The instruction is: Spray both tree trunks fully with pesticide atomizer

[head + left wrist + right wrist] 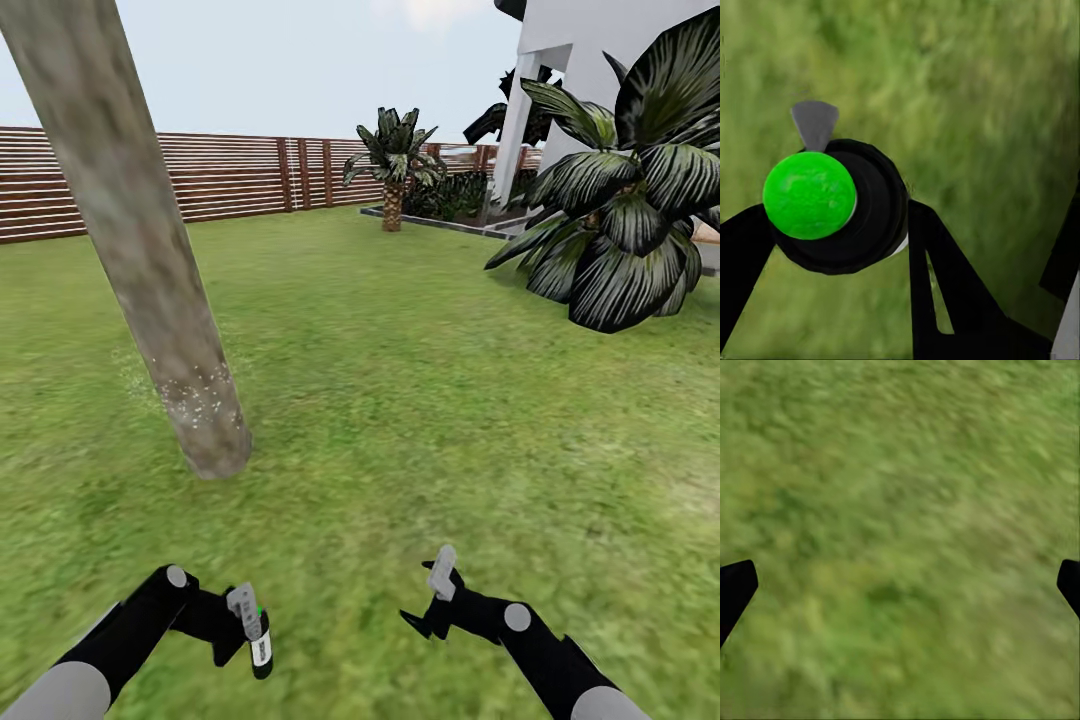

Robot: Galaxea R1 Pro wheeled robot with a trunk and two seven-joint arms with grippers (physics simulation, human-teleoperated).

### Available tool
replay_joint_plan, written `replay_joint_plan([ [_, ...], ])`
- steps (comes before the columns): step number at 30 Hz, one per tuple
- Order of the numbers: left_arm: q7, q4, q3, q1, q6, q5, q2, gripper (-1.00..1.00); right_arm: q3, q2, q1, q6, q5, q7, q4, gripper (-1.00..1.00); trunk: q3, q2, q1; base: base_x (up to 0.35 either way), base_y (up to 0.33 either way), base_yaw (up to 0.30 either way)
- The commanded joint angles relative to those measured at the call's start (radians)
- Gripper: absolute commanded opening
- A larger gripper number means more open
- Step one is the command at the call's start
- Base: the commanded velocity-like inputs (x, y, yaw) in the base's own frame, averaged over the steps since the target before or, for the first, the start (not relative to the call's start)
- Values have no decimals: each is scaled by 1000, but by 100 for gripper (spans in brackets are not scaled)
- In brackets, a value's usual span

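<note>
A thick mottled grey-brown tree trunk (150, 250) rises from the lawn at the left and leans toward the top left. White pesticide specks (200, 395) dot its lowest part and the grass beside it. My left gripper (250, 625) hangs low at the front left, shut on the pesticide atomizer (262, 652). In the left wrist view the atomizer (862, 217) is a black round body with a bright green cap and a grey nozzle, held between two black fingers (937, 277). My right gripper (430, 598) is open over bare grass, its fingertips (735, 589) wide apart.
A big striped palm (620, 220) stands at the right in front of a white building (560, 60). A smaller palm (393, 165) and a dark bush (450, 195) are at the back by the brown slat fence (200, 180). Open lawn (420, 380) lies ahead.
</note>
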Motion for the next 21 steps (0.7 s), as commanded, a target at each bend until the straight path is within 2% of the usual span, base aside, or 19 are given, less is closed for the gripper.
replay_joint_plan([
  [1,22,0,-1,0,-1,-6,-7,-100,1,12,0,0,2,14,1,100,0,0,0,0,0,0],
  [4,57,0,-3,0,-2,-24,-32,-100,1,25,0,0,3,51,-1,100,0,0,0,0,0,0],
  [5,62,0,-4,0,-2,-48,-43,-100,2,26,-1,0,3,59,-1,-100,0,0,0,0,0,0],
  [7,65,4,-3,0,-3,-111,-65,-100,2,28,-2,0,4,87,-11,-100,0,0,0,0,0,0],
  [9,65,6,-1,0,-5,-148,-76,-100,3,29,-4,1,4,158,-49,-100,0,0,0,0,0,0],
  [12,65,6,-1,0,-6,-161,-94,-100,3,30,-4,1,4,204,-87,-100,0,0,0,0,0,0],
  [14,65,8,-2,0,-6,-163,-112,-100,3,31,-4,1,4,265,-114,-100,0,0,0,0,0,0],
  [15,65,9,-2,0,-5,-164,-130,-100,3,34,-5,3,4,306,-133,-100,0,0,0,0,0,0],
  [16,64,6,-2,0,-5,-165,-147,-100,3,43,-5,7,5,319,-144,-100,0,0,0,0,0,0],
  [21,62,-1,-3,-1,-5,-164,-180,-100,4,56,-5,21,5,329,-152,-100,0,0,0,0,0,0],
])
